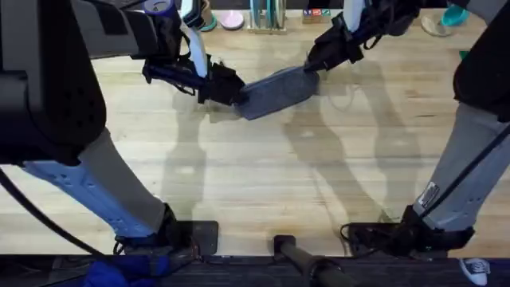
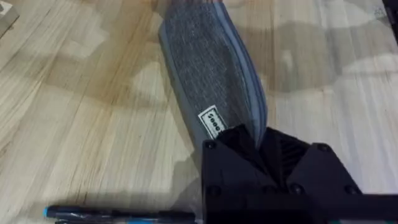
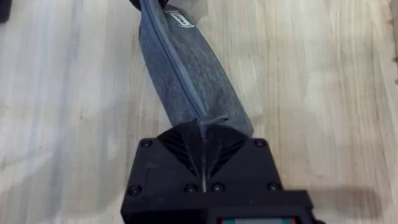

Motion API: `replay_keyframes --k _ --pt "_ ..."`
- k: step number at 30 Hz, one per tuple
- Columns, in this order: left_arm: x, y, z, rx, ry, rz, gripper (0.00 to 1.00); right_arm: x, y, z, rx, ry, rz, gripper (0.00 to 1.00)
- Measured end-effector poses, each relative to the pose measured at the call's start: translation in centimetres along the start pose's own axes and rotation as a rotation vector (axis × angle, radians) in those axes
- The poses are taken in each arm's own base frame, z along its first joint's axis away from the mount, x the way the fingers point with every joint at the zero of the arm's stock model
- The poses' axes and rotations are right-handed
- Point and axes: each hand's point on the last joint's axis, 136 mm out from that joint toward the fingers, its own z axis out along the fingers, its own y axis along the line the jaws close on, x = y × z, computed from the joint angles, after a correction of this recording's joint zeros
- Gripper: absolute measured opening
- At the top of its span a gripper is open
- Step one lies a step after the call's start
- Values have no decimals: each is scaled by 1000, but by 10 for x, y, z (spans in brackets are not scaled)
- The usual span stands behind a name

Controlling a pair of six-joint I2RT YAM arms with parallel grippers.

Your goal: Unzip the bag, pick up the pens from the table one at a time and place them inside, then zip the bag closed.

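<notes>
Grey-blue fabric pencil pouch lies upper middle on the pale wooden counter, zipper seemingly closed. Left tool clenches one end, right tool pinches the zipper end. Thin black pen not yet inside.

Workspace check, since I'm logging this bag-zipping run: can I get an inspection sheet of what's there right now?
Surface: pale wooden table, planks with visible grain.
Job's things: grey-blue bag lying stretched between both grippers, zipper looks closed along its top; a black pen on the wood beside the left gripper.
Clutter: small items along the far edge, too small to identify.
Grippers: left gripper shut on the bag's labelled end; right gripper shut on the opposite end at the zipper.
Cables: dark cables by both arm bases at the near edge.
Surroundings: a shoe and some blue fabric beyond the near edge.
</notes>
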Motion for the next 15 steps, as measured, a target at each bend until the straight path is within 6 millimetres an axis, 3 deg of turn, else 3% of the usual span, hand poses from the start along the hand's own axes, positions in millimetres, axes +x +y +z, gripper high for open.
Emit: replay_keyframes --k 15 --pt "0 0 0 -1 0 1 42 -5 1 -7 -7 20 20 29"
